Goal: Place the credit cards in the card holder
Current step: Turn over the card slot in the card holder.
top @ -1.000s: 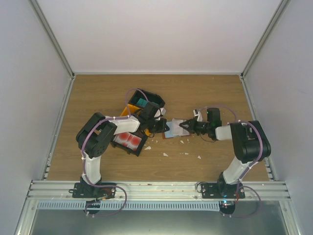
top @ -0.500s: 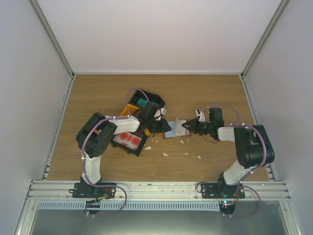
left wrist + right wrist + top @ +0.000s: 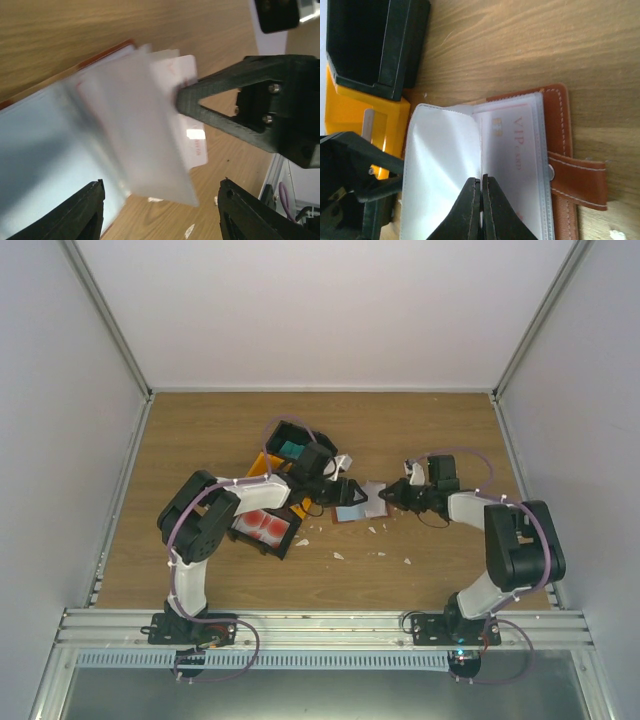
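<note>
- The small reddish-brown leather card holder point(image 3: 559, 112) lies open on the brown wooden worktop point(image 3: 200, 430), between the two tools and just right of the bins; its strap with a metal snap sticks out at one side
- Its clear plastic sleeves point(image 3: 445, 165) are spread over the leather, and in one sleeve sits a pale white credit card with red "VIP" print point(image 3: 512, 145)
- The right tool point(image 3: 481, 182) has its two black fingers pressed together, with the tips at the fold between two sleeves; if a sleeve leaf is caught between them, I cannot tell
- In the left wrist view one sleeve leaf stands up from the holder, blurred, and the tip of the right tool touches its edge
- The left tool point(image 3: 160, 200) has its fingers wide apart with nothing between them; it hangs over the left part of the card holder
- Behind the left tool, a black plastic bin point(image 3: 272, 432) holds teal green cards point(image 3: 291, 448)
- A yellow plastic bin point(image 3: 262, 466) stands just beside it, partly hidden by the left arm
- A second black plastic bin point(image 3: 283, 548), nearer to the arm bases, holds red-and-white cards point(image 3: 262, 526)
- Some small white scraps point(image 3: 338, 556) lie on the worktop in front of the card holder
</note>
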Action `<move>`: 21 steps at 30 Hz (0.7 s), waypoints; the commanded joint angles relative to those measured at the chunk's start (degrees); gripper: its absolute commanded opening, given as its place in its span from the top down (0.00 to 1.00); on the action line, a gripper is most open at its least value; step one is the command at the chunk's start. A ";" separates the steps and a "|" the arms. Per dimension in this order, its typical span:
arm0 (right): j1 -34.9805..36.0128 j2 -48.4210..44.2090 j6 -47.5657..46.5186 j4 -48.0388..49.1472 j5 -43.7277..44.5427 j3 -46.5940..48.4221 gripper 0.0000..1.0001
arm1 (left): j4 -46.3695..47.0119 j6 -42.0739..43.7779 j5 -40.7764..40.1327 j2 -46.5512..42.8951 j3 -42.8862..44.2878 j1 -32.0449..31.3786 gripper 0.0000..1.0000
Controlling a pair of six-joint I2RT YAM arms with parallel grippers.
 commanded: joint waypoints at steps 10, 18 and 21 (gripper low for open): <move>1.17 -3.31 -9.25 -22.38 19.55 10.49 0.99 | -5.44 3.28 -2.39 6.51 10.11 -2.68 0.36; 3.76 -3.17 -10.72 -28.24 28.32 14.53 0.97 | -6.47 3.86 -2.71 8.19 10.79 -2.81 0.36; 4.11 -3.32 -10.70 -28.46 28.65 14.70 0.95 | -6.48 4.01 -2.70 8.61 10.79 -2.89 0.36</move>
